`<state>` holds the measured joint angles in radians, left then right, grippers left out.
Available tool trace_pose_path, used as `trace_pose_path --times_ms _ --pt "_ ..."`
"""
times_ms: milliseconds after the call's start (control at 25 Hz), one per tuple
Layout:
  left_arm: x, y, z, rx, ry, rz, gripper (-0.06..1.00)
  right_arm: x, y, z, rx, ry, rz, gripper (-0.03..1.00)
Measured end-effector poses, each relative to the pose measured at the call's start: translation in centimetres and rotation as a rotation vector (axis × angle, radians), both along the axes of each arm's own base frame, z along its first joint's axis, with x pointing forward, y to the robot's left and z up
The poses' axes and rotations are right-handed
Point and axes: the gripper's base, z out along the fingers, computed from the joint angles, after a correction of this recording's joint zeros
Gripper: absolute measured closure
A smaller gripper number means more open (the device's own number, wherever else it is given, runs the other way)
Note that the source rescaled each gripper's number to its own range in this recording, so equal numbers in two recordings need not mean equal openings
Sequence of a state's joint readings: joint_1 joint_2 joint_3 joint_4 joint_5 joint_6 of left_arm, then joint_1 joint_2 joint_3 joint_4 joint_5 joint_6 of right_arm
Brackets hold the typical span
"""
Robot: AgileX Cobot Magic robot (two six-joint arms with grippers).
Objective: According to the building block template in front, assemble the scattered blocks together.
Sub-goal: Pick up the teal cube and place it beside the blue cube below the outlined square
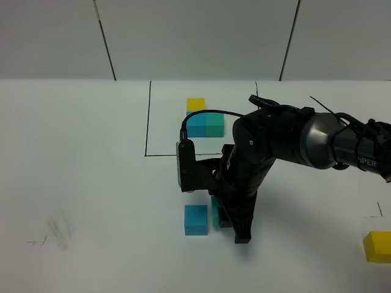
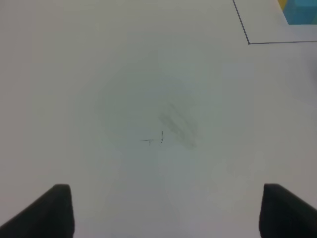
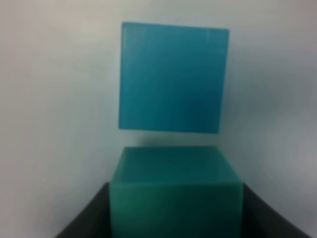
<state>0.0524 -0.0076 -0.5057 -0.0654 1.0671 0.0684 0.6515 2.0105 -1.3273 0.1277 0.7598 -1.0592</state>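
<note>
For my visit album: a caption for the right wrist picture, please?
The right gripper clasps a green cube, a blue cube lying just beyond it across a narrow gap.

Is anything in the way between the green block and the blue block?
Nothing visible. Only a thin strip of bare table separates the teal-green cube, held in the right gripper, from the sky-blue cube.

- I see the building block template (image 1: 204,119): a yellow, blue and teal-green L inside a thin black border.
- Sky-blue cube (image 1: 196,220): flat, in front of the template, outside its border.
- Teal-green cube (image 3: 176,193): just beside the sky-blue one, with a narrow gap between them.
- Yellow cube (image 1: 379,246): well apart from the template, off to its front right.
</note>
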Motion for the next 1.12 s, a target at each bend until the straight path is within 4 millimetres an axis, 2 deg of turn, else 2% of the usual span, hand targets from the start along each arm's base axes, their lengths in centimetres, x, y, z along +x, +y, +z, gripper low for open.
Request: trace_pose_path --times_ms 640,1120 --pt "0.0 0.0 0.0 0.000 0.000 0.000 0.17 0.2 0.4 -2.3 0.001 0.043 -0.024 0.69" --pt "0.0 0.0 0.0 0.000 0.000 0.000 0.17 0.5 0.6 -2.7 0.017 0.018 -0.030 0.69"
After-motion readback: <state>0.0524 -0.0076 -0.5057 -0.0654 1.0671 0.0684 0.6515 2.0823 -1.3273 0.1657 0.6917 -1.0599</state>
